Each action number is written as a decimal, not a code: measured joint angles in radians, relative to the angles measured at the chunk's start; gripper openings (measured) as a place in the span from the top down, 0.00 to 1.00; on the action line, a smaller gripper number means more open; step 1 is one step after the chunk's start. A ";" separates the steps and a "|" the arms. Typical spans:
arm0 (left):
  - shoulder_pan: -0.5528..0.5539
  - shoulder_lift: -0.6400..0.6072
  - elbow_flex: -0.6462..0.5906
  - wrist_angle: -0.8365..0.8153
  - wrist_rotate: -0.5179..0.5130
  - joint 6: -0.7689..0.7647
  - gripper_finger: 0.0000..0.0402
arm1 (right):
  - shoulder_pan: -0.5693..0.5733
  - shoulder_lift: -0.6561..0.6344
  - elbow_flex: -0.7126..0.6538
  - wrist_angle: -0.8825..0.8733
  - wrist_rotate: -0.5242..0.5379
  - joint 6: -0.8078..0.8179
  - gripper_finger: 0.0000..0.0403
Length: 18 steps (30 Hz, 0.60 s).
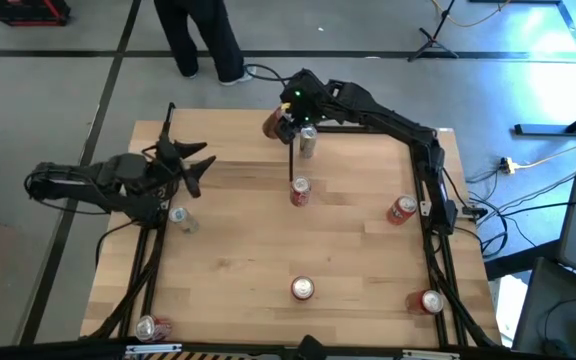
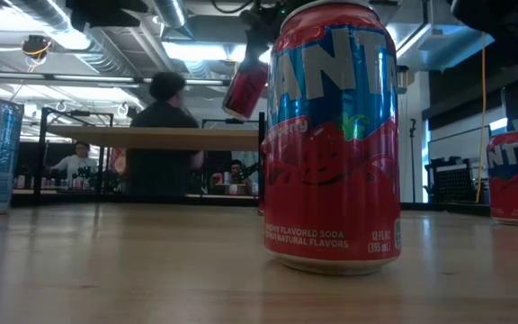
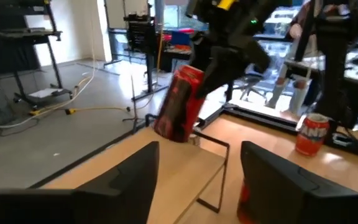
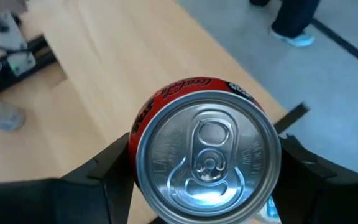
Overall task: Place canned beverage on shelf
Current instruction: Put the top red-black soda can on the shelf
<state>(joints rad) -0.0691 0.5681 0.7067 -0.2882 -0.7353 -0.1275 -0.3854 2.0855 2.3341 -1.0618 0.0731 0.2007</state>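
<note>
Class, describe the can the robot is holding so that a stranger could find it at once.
Look to the table's far edge, where the right arm reaches. The red can hangs tilted in the right gripper above the shelf. Every other can stands on wood; this one is airborne.

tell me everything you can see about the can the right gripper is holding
The held can is red with a silver aluminium top and an unopened pull tab, black lettering curling along its rim. The right gripper clamps it between its two dark fingers, one on each side. It hangs tilted in the air, clear of the wood, at the table's far edge near the shelf. In the left wrist view it leans over the shelf's board, touching only the fingers.
</note>
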 joint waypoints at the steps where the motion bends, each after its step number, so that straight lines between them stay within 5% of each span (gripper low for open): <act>1: 0.013 0.020 0.016 0.000 0.011 0.002 0.41 | 0.000 0.001 0.000 -0.007 -0.016 0.000 0.34; 18: 0.528 0.495 0.269 -0.042 0.562 0.095 0.34 | -0.001 0.001 0.000 0.005 -0.130 -0.105 0.34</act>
<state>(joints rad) 0.4587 1.0628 0.9755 -0.3305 -0.1733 -0.0321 -0.3867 2.0861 2.3337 -1.0564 -0.0570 0.0953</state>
